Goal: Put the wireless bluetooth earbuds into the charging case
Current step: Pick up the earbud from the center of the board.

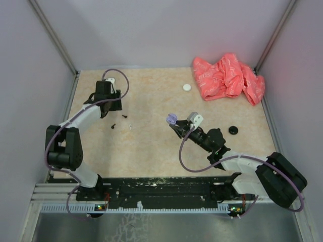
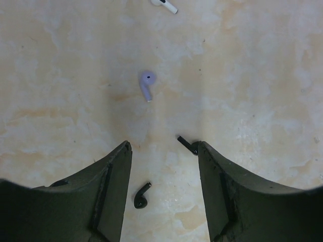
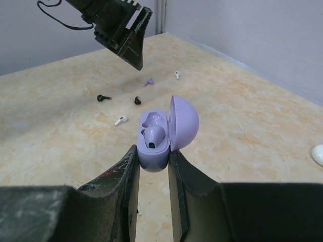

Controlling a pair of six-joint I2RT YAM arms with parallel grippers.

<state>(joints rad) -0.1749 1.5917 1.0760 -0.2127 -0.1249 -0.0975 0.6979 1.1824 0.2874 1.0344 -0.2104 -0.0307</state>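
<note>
My right gripper (image 3: 154, 152) is shut on an open lavender charging case (image 3: 153, 146) and holds it above the table; it also shows in the top view (image 1: 171, 119). One pale purple earbud (image 3: 153, 135) sits in the case, and the slot beside it is empty. My left gripper (image 2: 161, 147) is open and hovers over the loose earbuds. A black earbud (image 2: 141, 196) lies between its fingers. A second black one (image 2: 186, 144) lies at the right fingertip. A pale purple earbud (image 2: 147, 83) lies ahead, and a white one (image 2: 164, 4) farther on.
A pink cloth (image 1: 228, 77) lies at the back right corner. A white round case (image 1: 187, 86) lies to its left, and a black round case (image 1: 233, 130) lies right of my right gripper. Another white earbud (image 3: 120, 121) lies near the black ones.
</note>
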